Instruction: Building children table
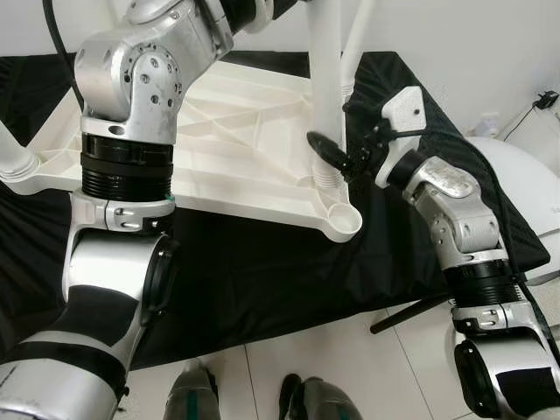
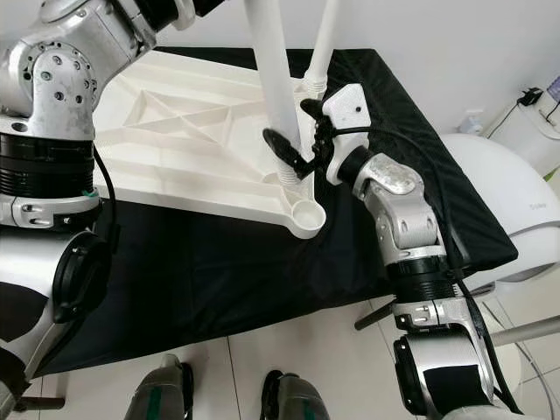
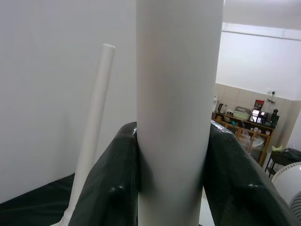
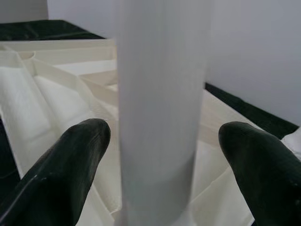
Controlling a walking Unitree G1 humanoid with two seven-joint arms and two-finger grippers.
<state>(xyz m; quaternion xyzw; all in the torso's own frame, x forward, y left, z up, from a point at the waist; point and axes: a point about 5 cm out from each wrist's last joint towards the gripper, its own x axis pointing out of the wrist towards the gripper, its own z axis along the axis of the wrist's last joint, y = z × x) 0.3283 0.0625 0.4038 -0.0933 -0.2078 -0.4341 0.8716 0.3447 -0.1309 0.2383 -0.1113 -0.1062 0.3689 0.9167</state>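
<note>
The white children's tabletop (image 1: 236,131) lies upside down on a black cloth (image 1: 262,271). A white leg (image 1: 325,87) is held upright near the tabletop's right corner. High on that leg, my left gripper (image 3: 171,174) is shut, its black fingers (image 3: 110,183) pressed against both sides. My right gripper (image 2: 293,153) is open down at the leg's base, with a finger (image 4: 70,165) on either side and gaps between. A second leg (image 1: 357,35) stands behind. The near corner socket (image 1: 343,219) is empty.
Another white leg (image 1: 13,157) sticks out at the tabletop's near left corner. A round white appliance (image 2: 525,201) stands on the right beside the cloth-covered surface. A black rod (image 1: 411,313) slants over the tiled floor, and my feet (image 1: 302,402) are below.
</note>
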